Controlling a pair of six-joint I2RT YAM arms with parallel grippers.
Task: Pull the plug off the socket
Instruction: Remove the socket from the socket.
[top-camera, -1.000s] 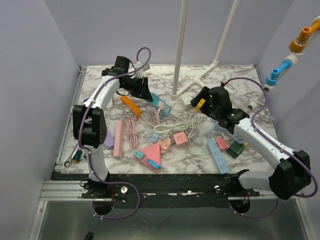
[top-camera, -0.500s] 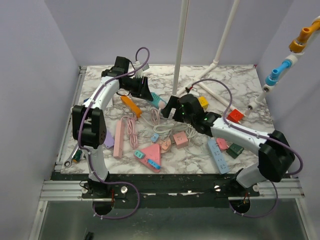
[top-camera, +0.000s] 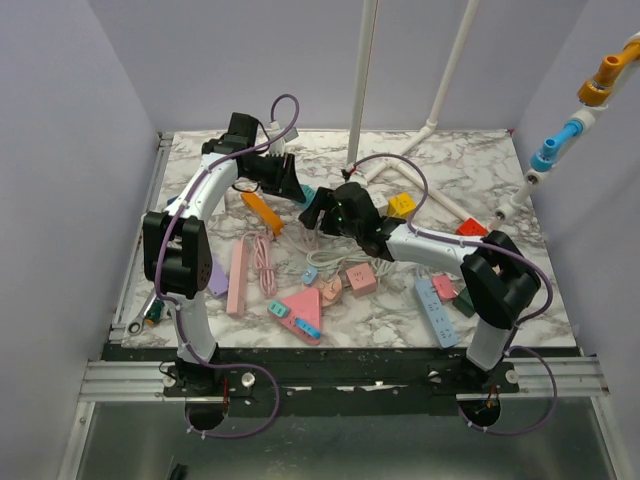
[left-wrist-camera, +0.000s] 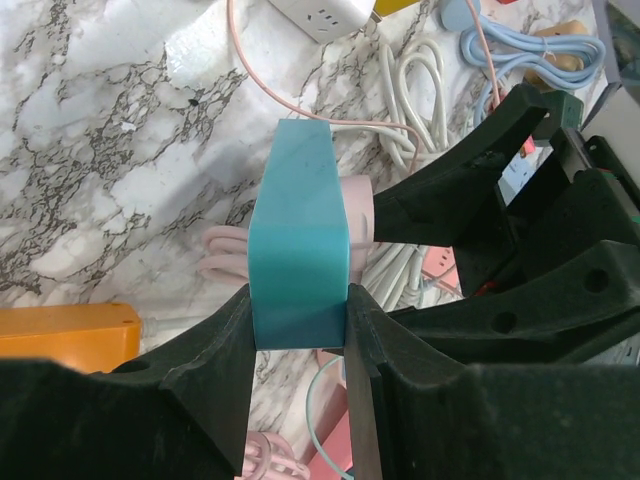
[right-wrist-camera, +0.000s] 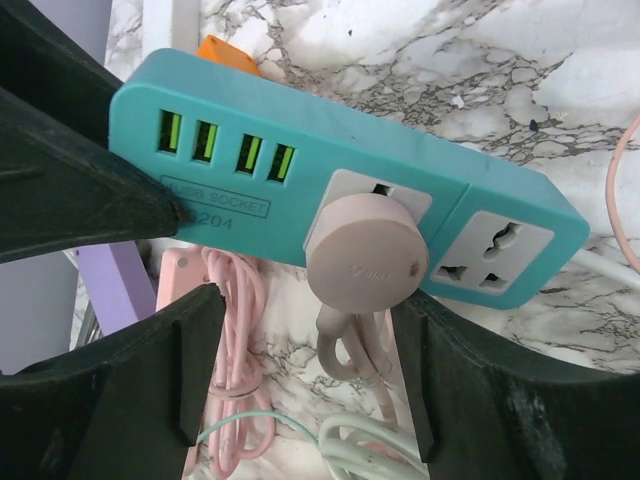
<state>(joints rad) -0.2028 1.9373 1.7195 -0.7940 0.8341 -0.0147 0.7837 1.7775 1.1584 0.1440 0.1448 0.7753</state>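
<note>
A teal power strip, the socket, is held off the marble table by my left gripper, which is shut on its end. A round pink plug sits in the strip's middle outlet, its pink cord hanging below. My right gripper is open, its fingers on either side of the cord just under the plug, not closed on it. In the top view the two grippers meet at the strip, left gripper and right gripper. The plug also shows in the left wrist view.
Below the strip lie an orange power strip, a pink strip, coiled pink cords, a white cable and a pink triangular socket. A blue strip and a yellow cube lie right. A white pole stands behind.
My right arm has swung left across the table from the right side up to the teal strip, its open jaws now at the pink plug. The left arm has stayed still.
</note>
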